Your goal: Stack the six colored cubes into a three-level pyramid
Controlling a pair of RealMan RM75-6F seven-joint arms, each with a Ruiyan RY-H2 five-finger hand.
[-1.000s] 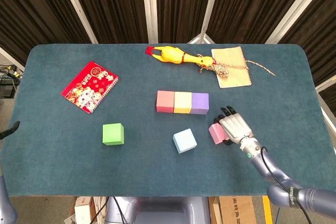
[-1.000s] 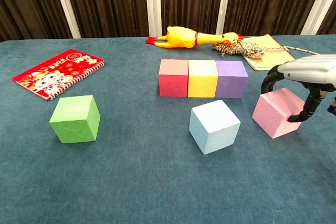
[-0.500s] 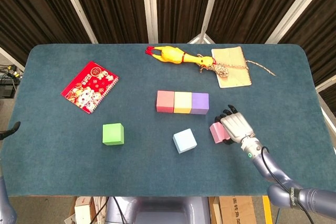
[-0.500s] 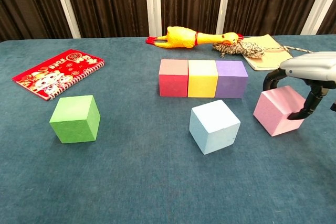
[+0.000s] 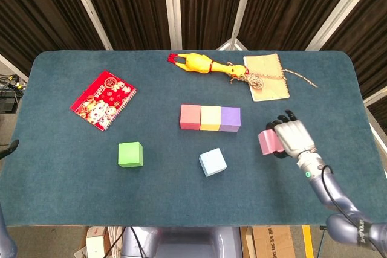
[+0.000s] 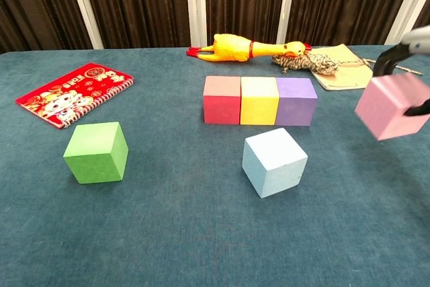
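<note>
The right hand (image 5: 294,138) holds the pink cube (image 5: 266,142), fingers curled around it, above the table (image 5: 66,173) right of its centre. Carry it level, lowering it squarely over the yellow cube (image 5: 210,118) and purple cube (image 5: 230,118) seam.

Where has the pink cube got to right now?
The pink cube is held by the right hand, lifted off the table at the right side of both views, just right of the purple cube ending the row of three.

The right hand (image 5: 294,138) holds a pink cube (image 5: 266,142), raised above the table.
</note>
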